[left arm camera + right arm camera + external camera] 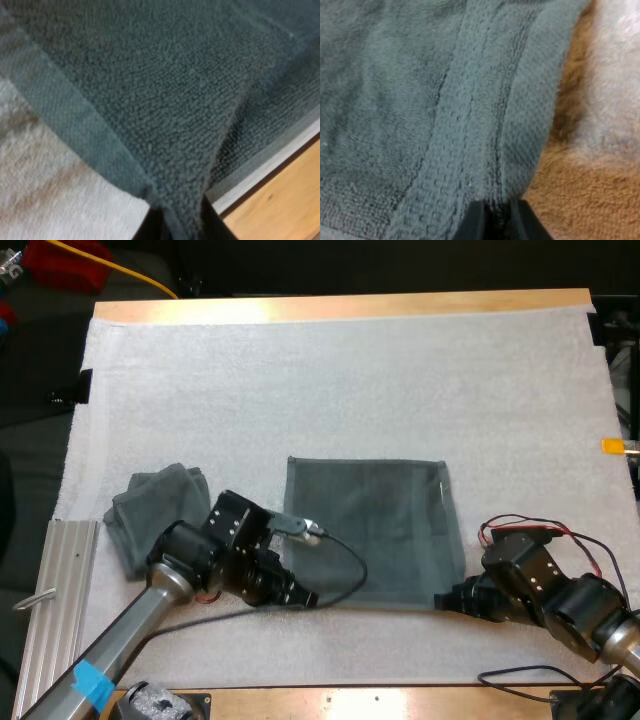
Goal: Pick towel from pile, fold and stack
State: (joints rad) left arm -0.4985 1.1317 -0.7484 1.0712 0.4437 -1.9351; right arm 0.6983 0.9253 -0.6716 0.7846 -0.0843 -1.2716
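So, towel [370, 525] is mid on mat [300, 380], near edge held up, spread for folding. L gripper [181, 226] clamps its near-left corner, R gripper [497, 220] its near-right, prob. to fold the near edge over. Pile [155, 510] waits, crumpled, at left.

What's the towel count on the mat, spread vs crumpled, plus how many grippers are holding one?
spread towel: 1
crumpled towel: 1
grippers shut on the spread towel's near corners: 2, the left gripper and the right gripper
Total: 2 towels, 2 grippers
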